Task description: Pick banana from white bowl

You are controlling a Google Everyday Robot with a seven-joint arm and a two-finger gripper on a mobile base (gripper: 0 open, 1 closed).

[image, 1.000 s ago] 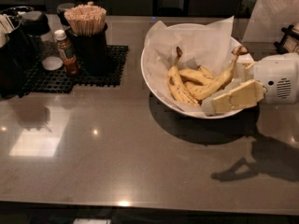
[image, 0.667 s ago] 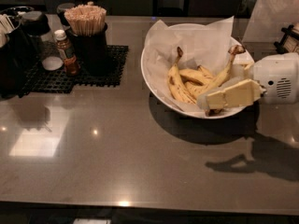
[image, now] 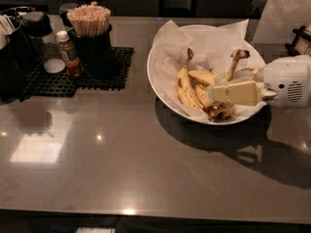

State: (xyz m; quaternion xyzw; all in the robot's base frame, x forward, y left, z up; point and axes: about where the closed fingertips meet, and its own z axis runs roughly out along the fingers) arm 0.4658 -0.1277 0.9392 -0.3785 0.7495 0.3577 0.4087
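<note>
Cream pincer [image: 217,91] inside wide glossy white bowl [image: 156,81]; open/closed can't tell; long slender yellow banana [image: 233,67] prob. soft, light; grab mid-body, not stem.

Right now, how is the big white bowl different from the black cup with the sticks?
The white bowl is wide and low; the black cup is narrow and tall. The bowl holds bananas on paper; the cup holds wooden sticks. The gripper reaches into the bowl from the right, not the cup. Both stand upright, open on top.
</note>
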